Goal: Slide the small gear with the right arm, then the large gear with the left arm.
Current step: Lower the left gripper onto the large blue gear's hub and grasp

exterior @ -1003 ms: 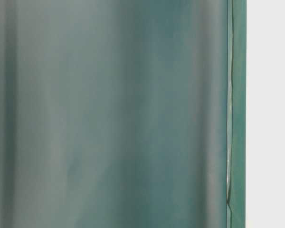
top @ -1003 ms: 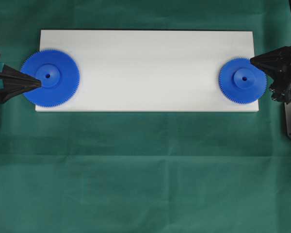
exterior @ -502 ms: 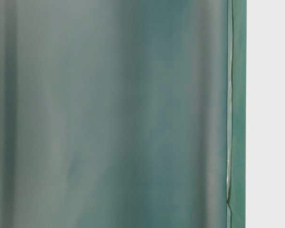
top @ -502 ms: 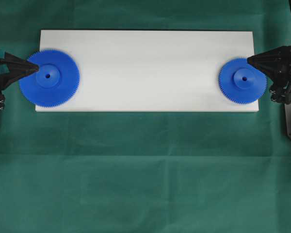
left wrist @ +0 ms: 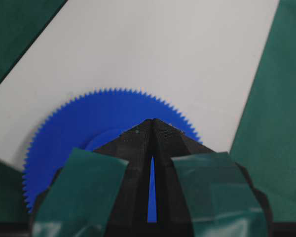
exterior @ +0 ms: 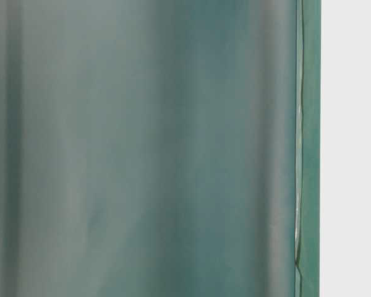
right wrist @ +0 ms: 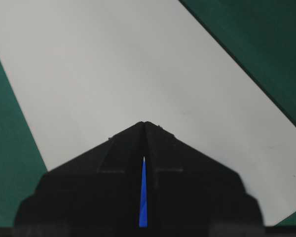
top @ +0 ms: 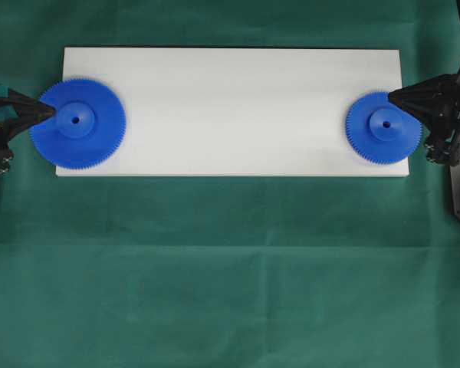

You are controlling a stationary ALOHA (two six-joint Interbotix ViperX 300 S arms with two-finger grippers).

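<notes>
Blue gears lie at either end of a white board (top: 230,107) on the green-draped worktop (top: 230,268): large gear (top: 78,123) left, small gear (top: 383,127) right. Both sets of fingers are pinched together (tips touching), left (top: 50,110) over the large gear's edge, right (top: 392,95) over the small gear's far rim.

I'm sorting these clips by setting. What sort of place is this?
Probably a lab test bench: a green cloth under a white board, with two blue gears.
</notes>
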